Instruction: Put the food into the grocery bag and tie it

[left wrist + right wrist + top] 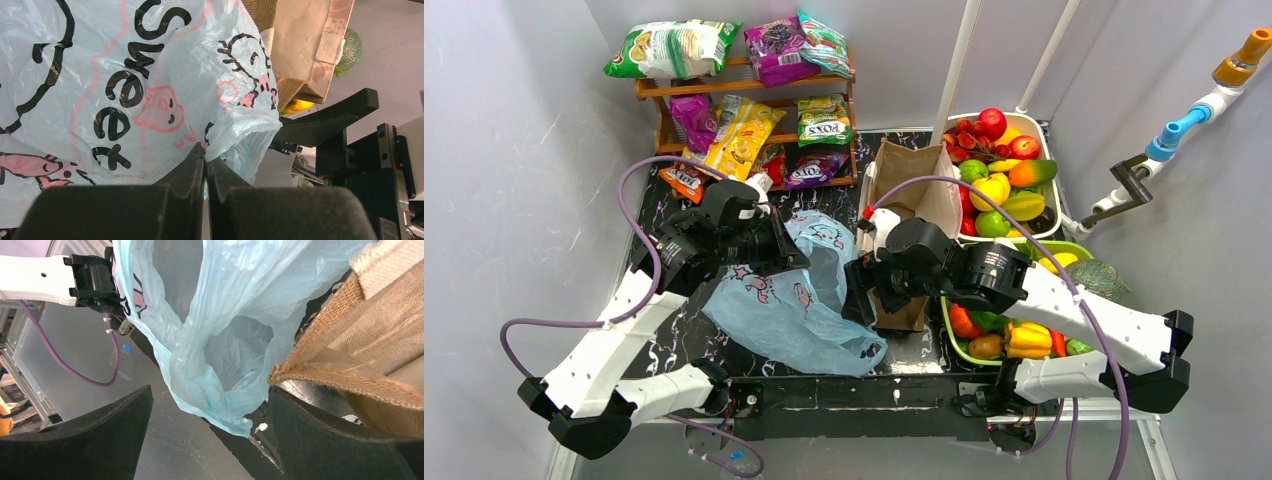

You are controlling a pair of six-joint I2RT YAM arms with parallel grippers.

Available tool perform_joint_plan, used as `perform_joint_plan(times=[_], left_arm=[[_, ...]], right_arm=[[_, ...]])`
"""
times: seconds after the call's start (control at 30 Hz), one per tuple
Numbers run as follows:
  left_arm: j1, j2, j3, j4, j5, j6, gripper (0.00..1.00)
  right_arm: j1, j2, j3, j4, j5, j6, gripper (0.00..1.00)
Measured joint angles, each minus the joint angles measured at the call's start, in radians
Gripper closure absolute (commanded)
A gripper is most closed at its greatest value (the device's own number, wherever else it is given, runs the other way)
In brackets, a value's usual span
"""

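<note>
The light-blue grocery bag (789,305) hangs from my left gripper above the dark table between both arms. My left gripper (790,254) is shut on a fold of its printed film (125,90), and the plastic is pinched at the tips (205,150). My right gripper (856,290) stands open at the bag's right side. In the right wrist view a hanging loop of the bag (225,365) sits between the wide fingers (210,390), untouched. The food (992,185) is piled in a white basket, and more food (1024,340) lies in a green basket.
A stiff brown bag (914,200) stands right behind my right gripper, its burlap edge (350,370) close to one finger. The white basket (1052,215) and green basket (950,340) line the right side. A snack shelf (744,110) stands at the back left.
</note>
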Motion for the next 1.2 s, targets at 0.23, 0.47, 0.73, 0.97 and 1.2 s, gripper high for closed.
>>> perform_joint_plan(times=[0.23, 0.47, 0.73, 0.97, 1.2], left_arm=[[0.000, -0.006, -0.013, 0.002, 0.000, -0.001, 1.00], [0.000, -0.027, -0.013, -0.002, -0.001, -0.001, 1.00], [0.000, -0.072, -0.013, -0.027, -0.009, -0.001, 1.00], [0.000, -0.111, -0.013, -0.075, -0.007, -0.001, 1.00], [0.000, -0.180, -0.088, -0.081, 0.034, -0.004, 0.41]], right_arm=[[0.018, 0.056, 0.041, 0.016, 0.020, 0.000, 0.23], [0.062, 0.175, 0.125, 0.019, 0.032, -0.001, 0.48], [0.085, 0.217, 0.251, -0.068, 0.092, -0.010, 0.97], [0.084, 0.238, 0.481, -0.198, 0.209, -0.054, 0.99], [0.084, 0.251, 0.673, -0.261, 0.279, -0.126, 0.99]])
